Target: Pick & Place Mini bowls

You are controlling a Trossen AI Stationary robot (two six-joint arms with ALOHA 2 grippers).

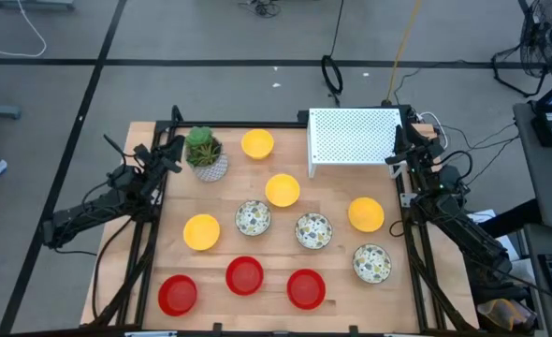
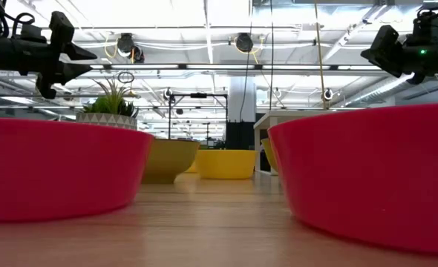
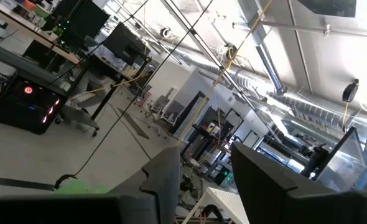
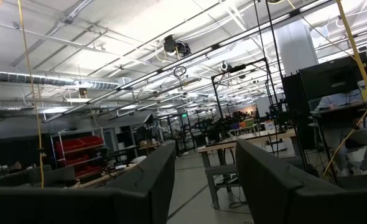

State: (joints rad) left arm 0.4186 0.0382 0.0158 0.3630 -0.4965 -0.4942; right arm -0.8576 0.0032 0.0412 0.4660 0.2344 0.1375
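— Left pincer [image 1: 170, 148], state?
— Spread, nothing between the fingers [image 3: 165, 180]. Held high over the left edge of the table [image 1: 337, 192], close to the corner with the plant [image 1: 204, 150].
— Right pincer [image 1: 399, 142]?
— Likewise spread and empty. Raised over the right edge, just beside the white box [image 1: 354, 139].
— Bowls?
— All ten resting upright on the table, none touched. Red bowls [image 1: 244, 275], three, in a row along the edge opposite the box. Patterned bowls [image 1: 312, 230], three, and yellow bowls [image 1: 283, 190], four, spread from the middle up to the box's edge.
— Closest to the left pincer?
— Judged to be the far yellow bowl [image 1: 257, 143], at the box's edge. Lying inward from that pincer, toward the box, with the plant standing between.
— Closest to the right pincer?
— Judged to be the right yellow bowl [image 1: 366, 213], near the right edge. Lying from that pincer along the edge toward the red row, with nothing between.
— Long axis to line up with?
— None; round, so graspable at the rim from any side. No wrist turn called for on that account.
— Risk noted?
— For the left arm, brushing the plant on the way in. Cleaner path judged on the right side.
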